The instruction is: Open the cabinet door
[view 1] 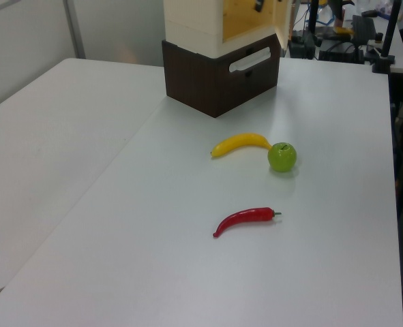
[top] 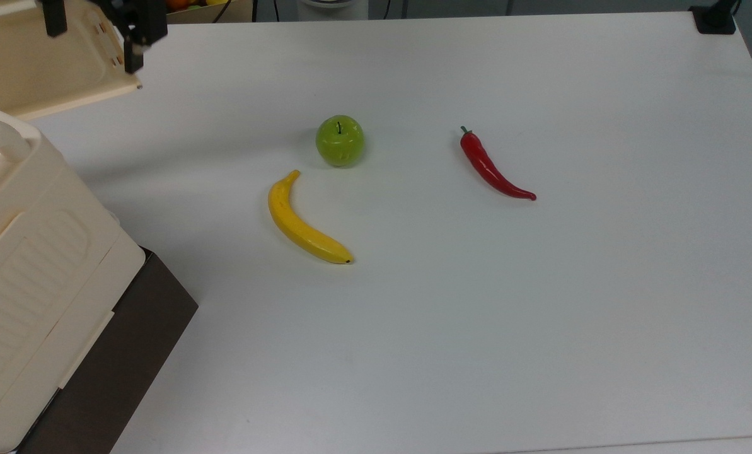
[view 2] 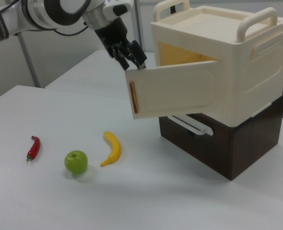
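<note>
My fingers (top: 137, 47) stand apart in the top view, one black finger ahead of the door's free edge and the other over its tan inner face, with nothing clamped between them. In the right view my gripper (view 2: 134, 61) sits at the upper free corner of the cabinet door (view 2: 175, 95); I cannot tell whether a fingertip actually touches the rim there.

The cabinet door (top: 41, 63) is swung well out from the cabinet (view 2: 227, 67), hanging just below and beside my fingers, its small brown clips near them along the free edge. Behind it the yellow-lit inside of the cabinet shows. The cabinet rests on its dark brown base (view 2: 222, 139), on the same side of the door as my fingers.

Well apart from my fingers, down on the white worktop (top: 476, 315), lie a green apple (top: 340, 140), a banana (top: 303, 221) just beside it, and a red chilli pepper (top: 492, 165) farther off, none touching another.
</note>
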You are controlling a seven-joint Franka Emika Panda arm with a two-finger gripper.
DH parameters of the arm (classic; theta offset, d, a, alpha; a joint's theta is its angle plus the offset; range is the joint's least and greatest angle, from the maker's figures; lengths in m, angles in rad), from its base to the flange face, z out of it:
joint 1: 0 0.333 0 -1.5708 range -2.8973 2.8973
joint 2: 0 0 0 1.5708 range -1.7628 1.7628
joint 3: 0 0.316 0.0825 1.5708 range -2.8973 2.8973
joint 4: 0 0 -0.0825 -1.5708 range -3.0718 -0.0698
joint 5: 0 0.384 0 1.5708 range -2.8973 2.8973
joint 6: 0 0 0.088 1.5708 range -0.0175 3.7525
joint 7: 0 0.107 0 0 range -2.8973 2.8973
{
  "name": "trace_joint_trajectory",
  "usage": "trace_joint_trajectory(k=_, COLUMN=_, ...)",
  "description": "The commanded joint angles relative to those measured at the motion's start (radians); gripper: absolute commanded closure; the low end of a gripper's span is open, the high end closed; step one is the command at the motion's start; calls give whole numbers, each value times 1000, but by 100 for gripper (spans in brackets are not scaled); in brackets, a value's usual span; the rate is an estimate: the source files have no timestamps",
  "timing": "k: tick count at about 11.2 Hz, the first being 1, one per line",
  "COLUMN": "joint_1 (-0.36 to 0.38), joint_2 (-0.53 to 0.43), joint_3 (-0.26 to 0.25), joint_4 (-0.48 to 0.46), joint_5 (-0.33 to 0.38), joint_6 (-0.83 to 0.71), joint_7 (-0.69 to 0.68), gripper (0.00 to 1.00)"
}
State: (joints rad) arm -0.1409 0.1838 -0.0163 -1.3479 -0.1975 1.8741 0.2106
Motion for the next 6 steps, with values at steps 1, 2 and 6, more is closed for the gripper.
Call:
trace_joint_trajectory(k=1, joint_1=-42, joint_2=-44, joint_3=-7, joint_4=-20, joint_5=64, joint_6=-145, joint_7=-149, gripper=0)
trace_joint_trajectory(k=2, joint_1=-45, joint_2=-44, joint_3=-7, joint_4=-20, joint_5=72, joint_6=-163, joint_7=-152, gripper=0)
trace_joint_trajectory(k=6, joint_1=-25, joint_2=-43, joint_3=13, joint_4=-37, joint_5=163, joint_6=-168, joint_7=-142, gripper=0)
